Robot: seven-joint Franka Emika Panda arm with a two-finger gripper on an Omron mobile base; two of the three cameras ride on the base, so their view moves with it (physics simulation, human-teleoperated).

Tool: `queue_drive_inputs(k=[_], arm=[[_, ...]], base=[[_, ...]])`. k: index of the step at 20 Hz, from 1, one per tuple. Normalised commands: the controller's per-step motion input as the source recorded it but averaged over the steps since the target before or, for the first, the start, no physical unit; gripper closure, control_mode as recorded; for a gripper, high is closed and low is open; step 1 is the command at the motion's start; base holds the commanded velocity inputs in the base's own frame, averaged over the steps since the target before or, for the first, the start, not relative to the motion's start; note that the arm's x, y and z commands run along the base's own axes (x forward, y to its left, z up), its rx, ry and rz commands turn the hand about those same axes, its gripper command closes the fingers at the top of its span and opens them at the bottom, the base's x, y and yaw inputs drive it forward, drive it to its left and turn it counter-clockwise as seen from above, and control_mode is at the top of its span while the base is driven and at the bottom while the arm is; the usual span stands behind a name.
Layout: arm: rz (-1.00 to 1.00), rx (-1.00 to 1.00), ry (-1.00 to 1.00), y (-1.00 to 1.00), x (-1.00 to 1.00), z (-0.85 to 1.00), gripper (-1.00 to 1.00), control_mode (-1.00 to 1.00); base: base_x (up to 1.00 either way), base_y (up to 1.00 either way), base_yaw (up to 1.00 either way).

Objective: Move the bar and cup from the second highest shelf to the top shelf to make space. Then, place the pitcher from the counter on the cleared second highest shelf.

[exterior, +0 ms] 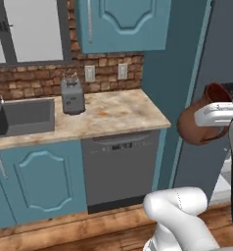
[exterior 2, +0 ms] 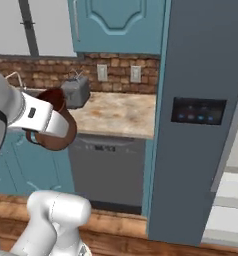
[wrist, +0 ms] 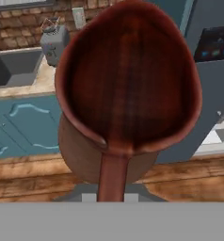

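Carrying the pitcher (exterior: 199, 122) through the air, so the last stage looks underway: it is off the counter (exterior: 113, 115) and not yet on any shelf; whether the bar and cup were already moved cannot be told here. Largest first: the tall grey fridge (exterior 2: 201, 75) ahead and right of the gripper is flat, matte, with a dark panel of small blue lights. The counter, well off to the gripper's left, is mottled beige-brown stone over teal panelled doors, with a dark grey sink (exterior: 23, 117) and a boxy grey toaster (exterior: 72, 97) in front of red brick. The pitcher sits right against the hand, tilted, mouth toward the camera in the hand view: reddish-brown clay, round belly, flared rim, glossy streaked inside, strap-like handle running down to the hand. The gripper (exterior: 214, 117) seems clamped at the handle, and the fingertips show on both sides of it.
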Motion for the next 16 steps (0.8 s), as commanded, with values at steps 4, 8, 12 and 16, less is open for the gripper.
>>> queue_drive_inputs(k=[4,8,12,16], arm=[[0.0,0.0,0.0,0.0,0.0,0.0,1.0,1.0],[0.0,0.0,0.0,0.0,0.0,0.0,1.0,1.0],[0.0,0.0,0.0,0.0,0.0,0.0,1.0,1.0],[0.0,0.0,0.0,0.0,0.0,0.0,1.0,1.0]], base=[[-0.01,-0.29,-0.56],[0.0,-0.44,-0.49],[0.08,-0.61,-0.43],[0.2,-0.67,-0.3]])
